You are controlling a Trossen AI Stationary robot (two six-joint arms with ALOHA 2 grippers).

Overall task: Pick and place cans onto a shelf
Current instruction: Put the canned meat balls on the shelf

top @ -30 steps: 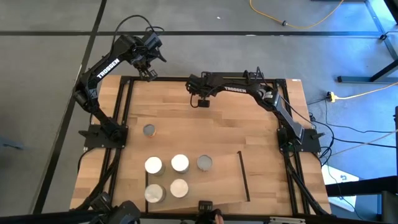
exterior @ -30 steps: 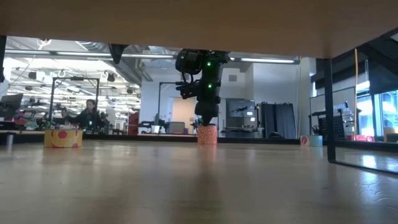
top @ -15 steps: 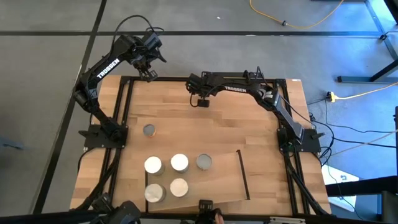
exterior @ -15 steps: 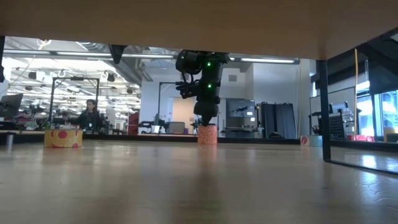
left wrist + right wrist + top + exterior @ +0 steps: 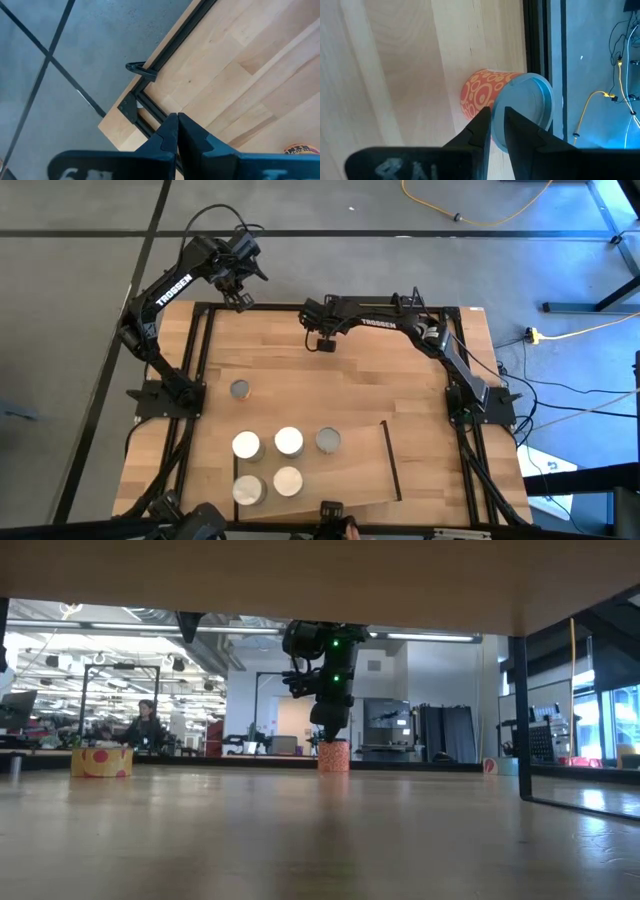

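Light-wood shelf [image 5: 360,470], flat, with a thin black bar along its right side, lies at the near edge of the table [image 5: 420,380]. I count five cans on it, all upright with the long axis vertical and round tops facing up: three in a row, white [image 5: 247,445], white [image 5: 289,442] and grey [image 5: 328,441], and two nearer, white [image 5: 248,490] and cream [image 5: 288,481].

Farther in, off the shelf and toward the left side, a sixth can [image 5: 240,389] stands alone and upright, with a grey top. In the low view its sides are yellow with red dots.

Toward the far edge, near the table's middle, the right gripper [image 5: 326,345] reaches down at a slant onto an orange can [image 5: 472,95] patterned with pale rings and capped by a smooth pale lid. That can stands upright on the bare tabletop. The fingers sit slightly open at its rim, one on the outer wall and one over the lid.

At the far-left corner the left gripper [image 5: 176,116] hangs over the black frame [image 5: 150,92], jaws fully closed and holding nothing.

Beyond the table, a person [image 5: 145,725] sits in the room
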